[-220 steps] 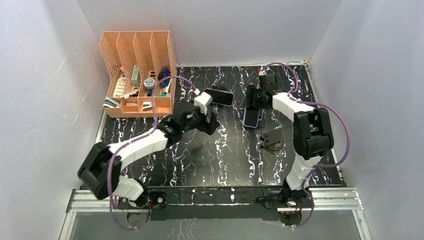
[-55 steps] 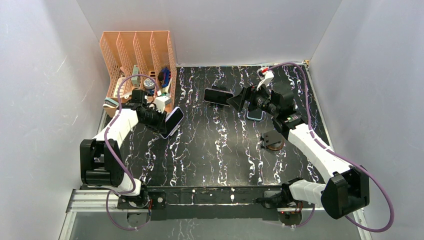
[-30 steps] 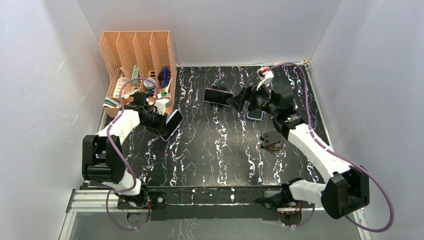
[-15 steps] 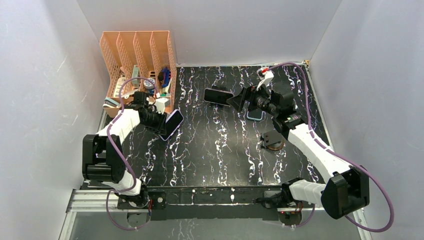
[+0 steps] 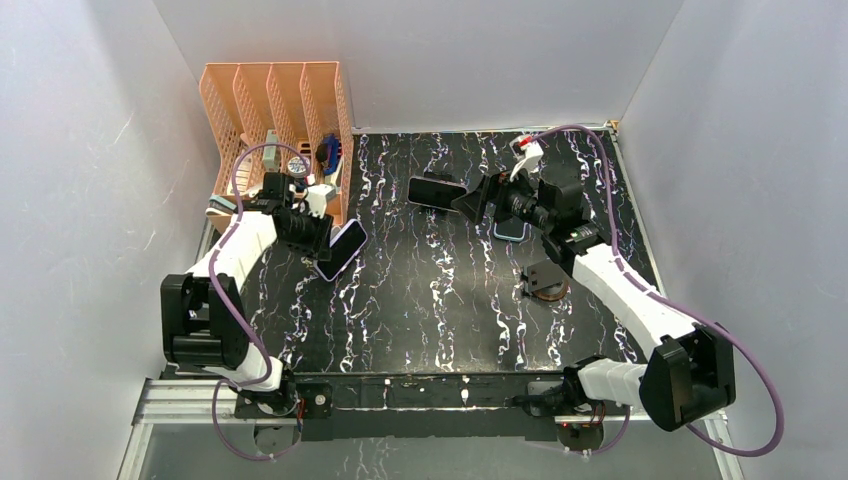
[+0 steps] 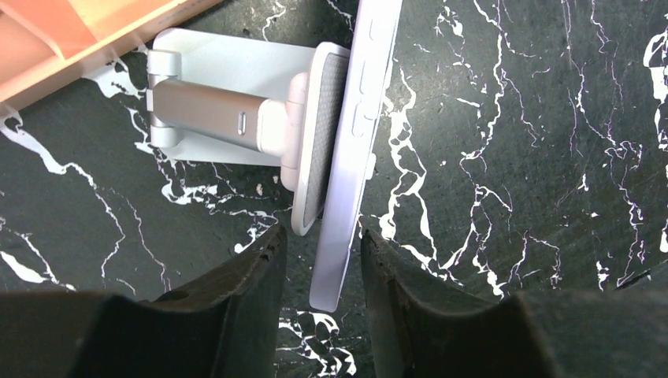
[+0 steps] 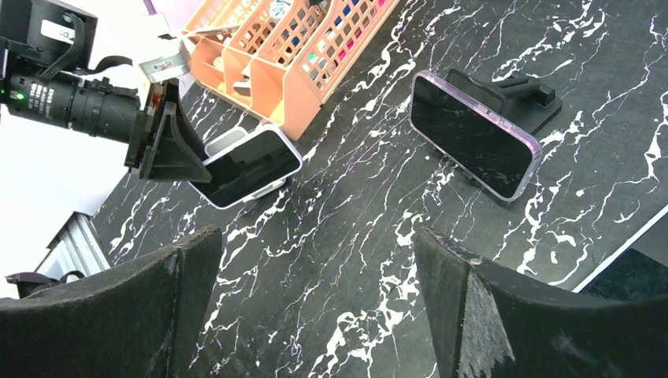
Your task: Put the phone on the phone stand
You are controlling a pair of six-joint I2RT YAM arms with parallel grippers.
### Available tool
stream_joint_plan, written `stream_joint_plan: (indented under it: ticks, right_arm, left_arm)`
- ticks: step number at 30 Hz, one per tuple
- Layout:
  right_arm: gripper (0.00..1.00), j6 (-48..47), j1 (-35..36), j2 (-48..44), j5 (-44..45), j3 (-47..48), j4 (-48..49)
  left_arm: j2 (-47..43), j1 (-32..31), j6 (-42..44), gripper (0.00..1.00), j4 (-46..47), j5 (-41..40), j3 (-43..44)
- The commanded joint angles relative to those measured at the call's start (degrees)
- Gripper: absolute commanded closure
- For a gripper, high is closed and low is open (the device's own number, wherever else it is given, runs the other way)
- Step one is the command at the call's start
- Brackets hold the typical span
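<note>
- Over at ten o'clock on the black, white-veined marble table (image 5: 440, 300), note a peach-orange mesh plastic desk organiser (image 5: 275, 120), useful here as a landmark only.
- Just off its five o'clock corner, find the white-based, silver-armed folding phone stand (image 6: 224, 118) with its grey pad. Leaning flat against that pad, find the lavender slab-shaped phone (image 6: 358, 134), screen facing out. Seems tilted back so as to rest there by its own weight.
- Around the phone's lower end, see the left gripper (image 6: 319, 240), jaws partly parted and straddling it rather than pinching. Shows a slit of table on the stand side and hardly any gap on the other, so cannot rule out a light touch there. Appears to grip nothing; judged as the release step, staying close in case of a slip.
- From the left wrist, runs from between the fingertips up toward twelve o'clock, with the stand off at ten. From above, lies at the gripper's four o'clock.
- Farther right, near twelve o'clock of the table, spot a second phone, dark-screened and purple-rimmed (image 7: 473, 146), propped on a black stand (image 7: 520, 94). Looks like no part of the left arm's work.
- Right again, toward one o'clock, meet the right gripper (image 7: 317, 244), spread fully wide, empty, raised off the table and aimed toward nine o'clock. Sits well apart from the lavender phone, likely parked clear while giving its camera a view of the placement.
</note>
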Motion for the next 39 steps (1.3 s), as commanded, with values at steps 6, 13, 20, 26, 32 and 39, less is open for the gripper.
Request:
stream_joint_plan:
  ticks: [6, 13, 20, 26, 32, 39]
  right_arm:
    - [0.01, -1.2, 0.1, 2.6, 0.8, 0.2, 1.9]
    - [0.01, -1.5, 0.0, 5.1, 2.1, 0.6, 1.3]
    - [0.01, -1.6, -0.5, 14.0, 9.6, 6.9, -4.9]
    - [0.01, -2.4, -1.9, 24.0, 20.5, 17.5, -12.0]
    - [0.01, -3.8, -4.1, 37.4, 29.4, 34.8, -22.0]
    - [0.01, -5.1, -5.4, 52.8, 36.8, 52.2, -36.4]
  left_arm:
    - [-7.3, 0.3, -2.6, 0.58, -5.6, -5.7, 4.7]
    - [-10.9, 0.3, -4.4, 0.53, -5.6, -13.6, 5.9]
    - [-12.1, 0.3, -9.3, 0.36, -0.4, -16.7, 8.8]
    - [-20.8, 0.0, -15.6, 0.29, 15.7, -11.1, 1.6]
    - [-25.1, -1.0, -16.3, 0.02, 22.8, -8.0, -0.9]
    - [-27.7, -3.3, -21.2, 0.02, 31.1, -5.1, -6.5]
